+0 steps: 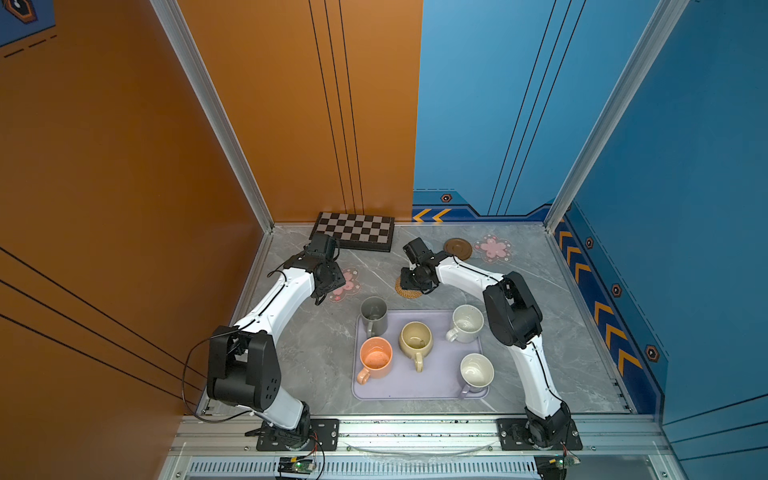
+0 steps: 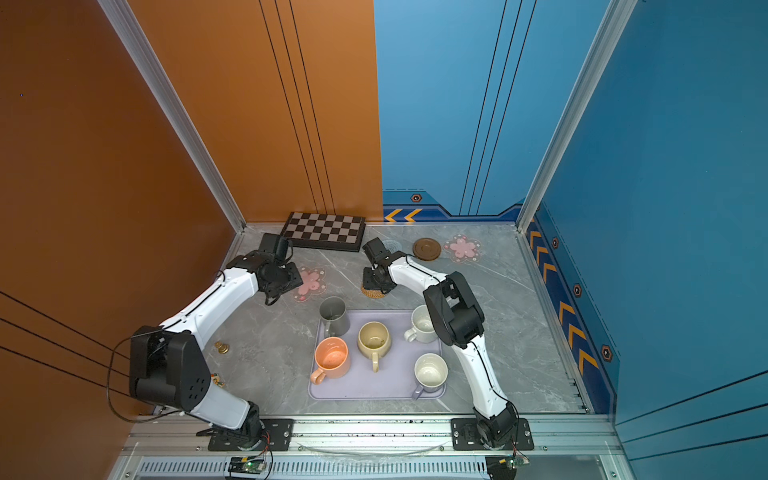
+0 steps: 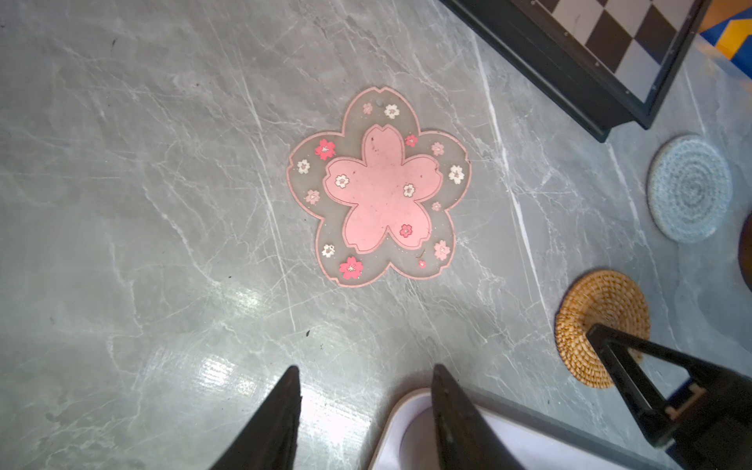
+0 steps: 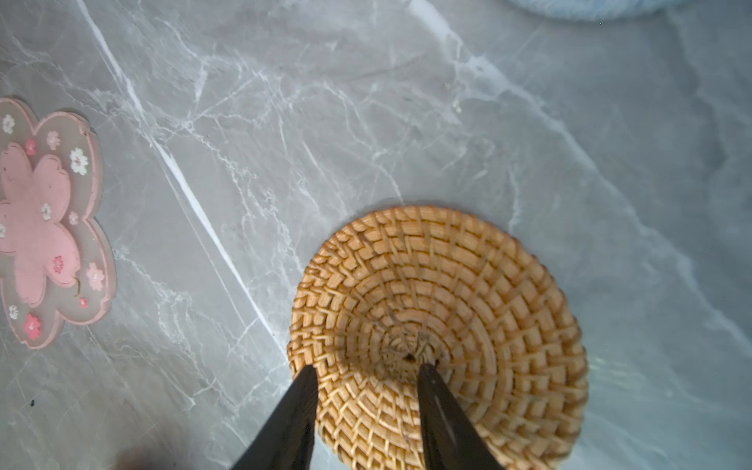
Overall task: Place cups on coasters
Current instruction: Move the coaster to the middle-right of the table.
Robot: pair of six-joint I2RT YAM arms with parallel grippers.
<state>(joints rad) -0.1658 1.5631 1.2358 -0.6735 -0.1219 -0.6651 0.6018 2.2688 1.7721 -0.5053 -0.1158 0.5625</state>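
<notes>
The grey cup [image 1: 374, 318], orange cup [image 1: 376, 358], yellow cup [image 1: 415, 340], speckled cup [image 1: 467, 323] and purple cup [image 1: 476, 371] sit on the purple tray [image 1: 440, 376], none on a coaster; the left gripper [image 3: 365, 368] hangs open and empty by a pink flower coaster [image 3: 380, 187], half hidden under the left arm [image 1: 286, 299] from above; the right gripper [image 4: 368, 366] stands partly open over the woven coaster [image 4: 447, 305], gripping nothing; the blue coaster [image 3: 689, 189] is mostly hidden behind the right arm [image 1: 465, 270] from above; a brown coaster [image 1: 458, 248], a second flower coaster [image 1: 493, 248] and a chequered board [image 1: 353, 230] lie near the back; grey marble table [image 1: 316, 357], orange wall [image 1: 291, 104] and blue wall [image 1: 478, 104]
</notes>
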